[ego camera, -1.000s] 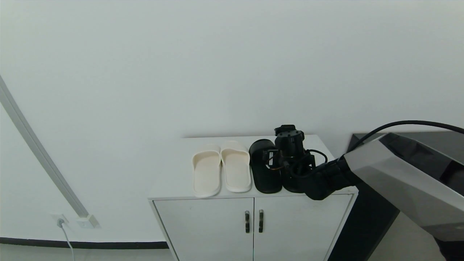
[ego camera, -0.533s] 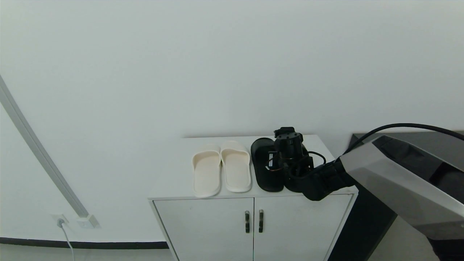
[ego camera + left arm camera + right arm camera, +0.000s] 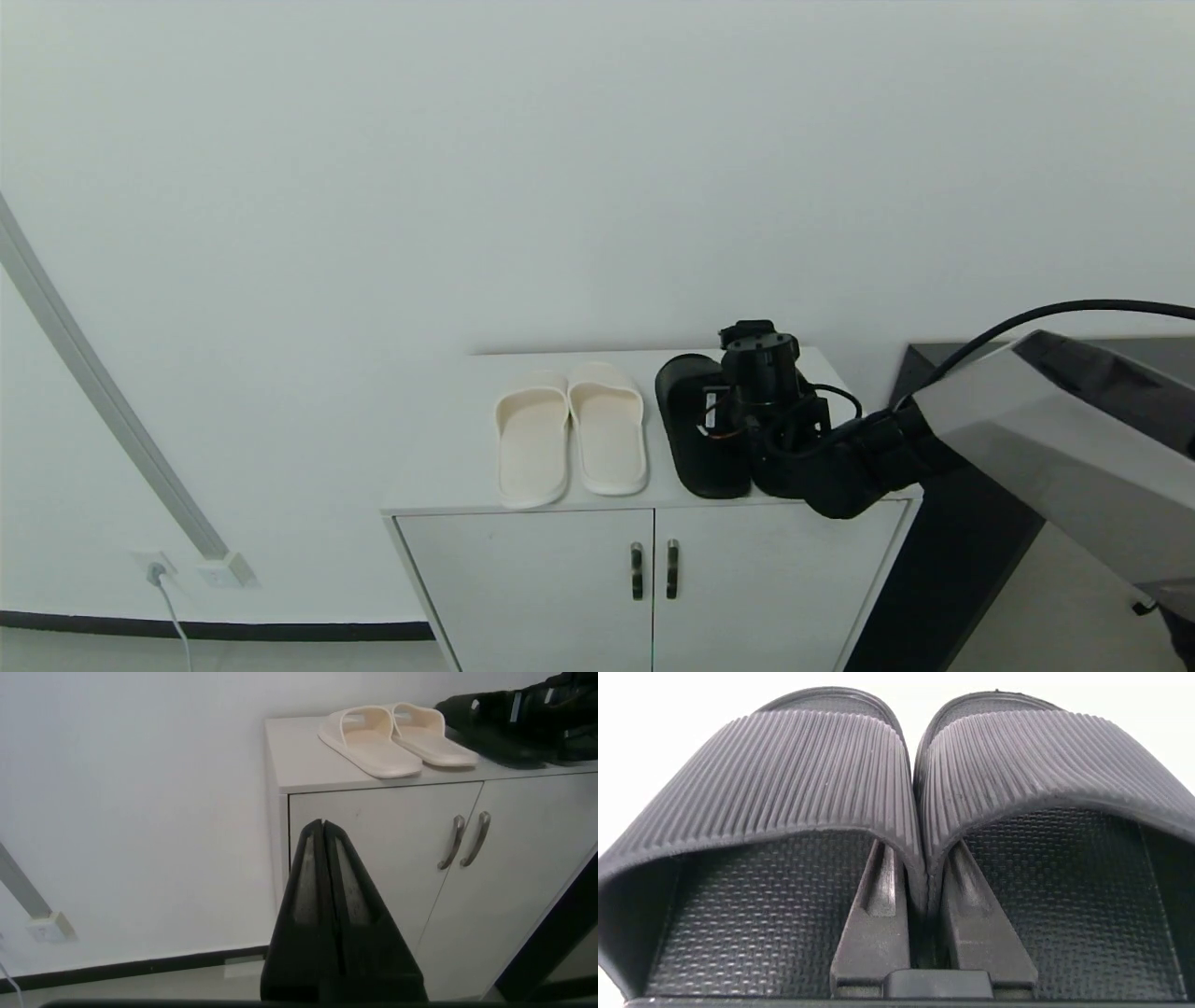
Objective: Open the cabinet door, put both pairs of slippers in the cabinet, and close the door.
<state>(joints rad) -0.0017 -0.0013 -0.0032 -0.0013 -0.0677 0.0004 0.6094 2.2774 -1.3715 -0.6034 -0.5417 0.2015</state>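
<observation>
As wrist cam shows, R gripper [image 3: 917, 873] pinches black slippers [image 3: 785, 784]

A plain indoor room, set up like a home entryway: a bare white wall [image 3: 560, 187], a low white two-door cabinet [image 3: 523, 579] carrying cream slippers [image 3: 569, 439] and black slippers [image 3: 695, 429]. A wall socket [image 3: 154, 567] with a plugged cable, slanted grey trunking [image 3: 93, 383] and a dark skirting strip [image 3: 233, 630] complete it.
</observation>
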